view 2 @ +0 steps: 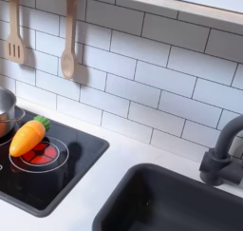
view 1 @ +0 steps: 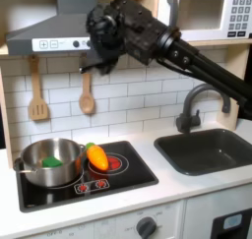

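My gripper (view 1: 93,58) hangs high in the first exterior view, in front of the range hood (view 1: 44,38) and well above the stove. Its black arm reaches in from the first exterior view's right. The fingers blur into the dark body, so their state is unclear, and I see nothing between them. Below it an orange carrot (view 1: 96,156) (view 2: 27,138) with a green top lies on the black cooktop (view 1: 123,176) (view 2: 57,173), leaning against a silver pot (view 1: 44,164) (view 2: 6,109). A green item (view 1: 51,161) sits inside the pot.
A wooden spatula (view 1: 37,90) (view 2: 14,35) and wooden spoon (view 1: 87,95) (view 2: 68,45) hang on the tiled wall. A dark sink (view 1: 207,149) (view 2: 171,206) with a faucet (view 1: 195,103) (view 2: 223,157) is right of the stove. A microwave (view 1: 212,12) sits at upper right.
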Motion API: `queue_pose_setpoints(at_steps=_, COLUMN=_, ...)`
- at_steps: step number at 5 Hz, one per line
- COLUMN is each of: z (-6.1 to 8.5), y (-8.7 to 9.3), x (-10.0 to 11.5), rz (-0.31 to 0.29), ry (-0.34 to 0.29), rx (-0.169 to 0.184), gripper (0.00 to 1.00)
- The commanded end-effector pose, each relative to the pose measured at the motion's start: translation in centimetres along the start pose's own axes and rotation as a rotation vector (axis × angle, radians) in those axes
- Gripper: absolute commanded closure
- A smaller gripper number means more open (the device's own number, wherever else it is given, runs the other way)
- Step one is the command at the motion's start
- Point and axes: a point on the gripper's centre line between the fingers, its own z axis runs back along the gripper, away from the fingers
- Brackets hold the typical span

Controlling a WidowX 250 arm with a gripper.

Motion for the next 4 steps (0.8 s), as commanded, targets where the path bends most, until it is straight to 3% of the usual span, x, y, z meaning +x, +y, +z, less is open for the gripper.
queue_pose_setpoints(at_steps=1, z=0.4, y=1.4, x=-3.4, rz=-0.038, ry=0.219, rx=0.063, gripper=1.0)
queue_pose_setpoints(at_steps=3, z=1.1, y=1.3, x=-5.8, rz=-0.095, ry=0.328, rx=0.044, gripper=1.0)
queue_pose_setpoints(at_steps=4, z=1.9, y=1.6, x=-7.5, rz=-0.136, ry=0.367, rx=0.067, gripper=1.0)
